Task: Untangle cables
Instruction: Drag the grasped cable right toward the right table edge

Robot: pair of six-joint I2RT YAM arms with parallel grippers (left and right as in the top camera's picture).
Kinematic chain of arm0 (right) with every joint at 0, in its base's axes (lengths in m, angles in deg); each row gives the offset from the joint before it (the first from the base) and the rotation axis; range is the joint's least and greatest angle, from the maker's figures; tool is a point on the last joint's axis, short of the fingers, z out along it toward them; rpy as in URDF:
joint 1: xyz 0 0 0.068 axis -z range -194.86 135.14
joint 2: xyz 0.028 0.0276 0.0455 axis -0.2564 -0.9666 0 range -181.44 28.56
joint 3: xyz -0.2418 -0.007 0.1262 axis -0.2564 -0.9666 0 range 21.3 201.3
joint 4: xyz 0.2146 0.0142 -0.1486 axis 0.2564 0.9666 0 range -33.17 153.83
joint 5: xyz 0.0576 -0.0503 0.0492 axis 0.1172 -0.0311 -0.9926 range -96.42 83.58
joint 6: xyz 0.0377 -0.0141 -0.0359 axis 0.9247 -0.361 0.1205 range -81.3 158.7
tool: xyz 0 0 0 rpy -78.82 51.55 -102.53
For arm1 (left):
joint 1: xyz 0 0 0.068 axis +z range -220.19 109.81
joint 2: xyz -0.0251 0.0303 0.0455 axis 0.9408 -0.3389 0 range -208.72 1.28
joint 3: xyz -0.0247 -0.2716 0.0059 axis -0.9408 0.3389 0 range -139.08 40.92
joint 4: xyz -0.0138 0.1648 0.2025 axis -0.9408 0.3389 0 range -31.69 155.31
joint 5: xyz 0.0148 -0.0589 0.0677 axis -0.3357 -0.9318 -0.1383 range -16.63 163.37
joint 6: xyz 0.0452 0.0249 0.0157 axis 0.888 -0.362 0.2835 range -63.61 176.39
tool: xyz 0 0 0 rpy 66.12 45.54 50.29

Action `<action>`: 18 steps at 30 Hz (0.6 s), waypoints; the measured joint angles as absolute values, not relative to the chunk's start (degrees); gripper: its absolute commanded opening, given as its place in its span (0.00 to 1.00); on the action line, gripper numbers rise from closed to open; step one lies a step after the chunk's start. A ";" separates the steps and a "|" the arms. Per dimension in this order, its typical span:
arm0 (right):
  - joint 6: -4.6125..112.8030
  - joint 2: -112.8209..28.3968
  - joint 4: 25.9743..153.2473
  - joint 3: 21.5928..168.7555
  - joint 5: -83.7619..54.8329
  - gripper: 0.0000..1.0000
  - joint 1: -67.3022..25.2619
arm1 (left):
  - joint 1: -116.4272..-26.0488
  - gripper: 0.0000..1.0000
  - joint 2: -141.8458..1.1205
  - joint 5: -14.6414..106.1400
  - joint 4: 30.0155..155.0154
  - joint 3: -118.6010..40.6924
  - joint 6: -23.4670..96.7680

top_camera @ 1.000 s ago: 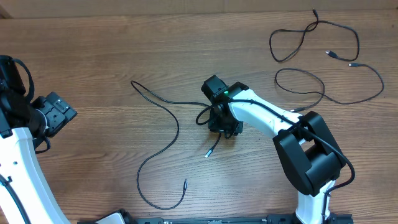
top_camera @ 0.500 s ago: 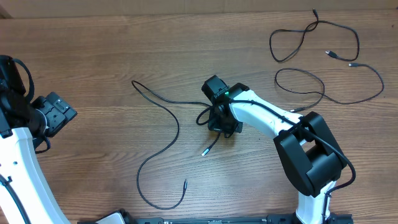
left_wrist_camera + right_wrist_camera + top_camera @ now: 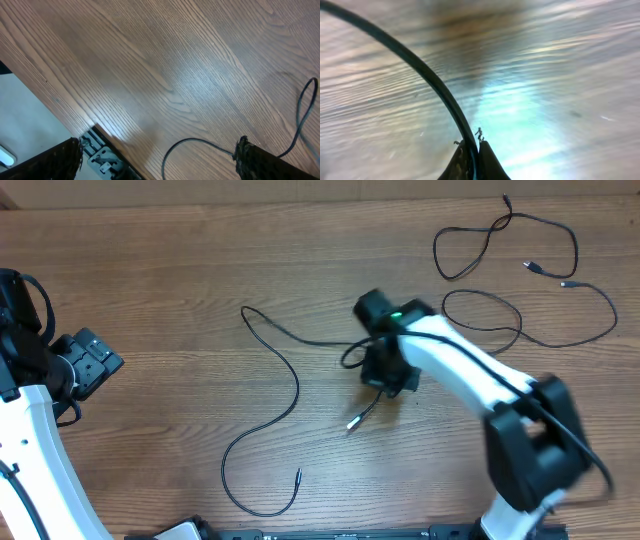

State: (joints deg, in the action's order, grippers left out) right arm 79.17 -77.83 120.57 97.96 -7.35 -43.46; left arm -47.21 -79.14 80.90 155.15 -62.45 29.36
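Right arm [image 3: 470, 375], white with black joints, reaches from the lower right edge across to mid-table, forearm low and blurred in the overhead view; right gripper [image 3: 385, 375] points down over the brown wood-grain table [image 3: 150, 260]; overhead hides its fingers under the wrist body; the right wrist view shows both black fingertips [image 3: 485, 160] pressed together, pinching the long thin black cord [image 3: 420, 65], which arcs away to the upper left over the blurred table; overhead gives the rest of that cord: a wide loop lying left of the gripper, one silvery plug end [image 3: 352, 423] just below the gripper, the other end near the front edge; two other thin black cords [image 3: 577, 250] lie in loose loops at the far right corner, well apart from the gripper; left arm [image 3: 30, 440] stands folded at the left edge, left gripper [image 3: 100, 362] well apart from every cord; the left wrist view shows its fingertips [image 3: 67, 157] spread wide, holding nothing, a stretch of black cord on the table beyond them.
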 measured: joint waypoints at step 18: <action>79.19 -42.33 136.20 98.64 -0.99 0.04 -23.15 | -47.21 0.99 -79.14 80.92 155.12 -62.43 29.36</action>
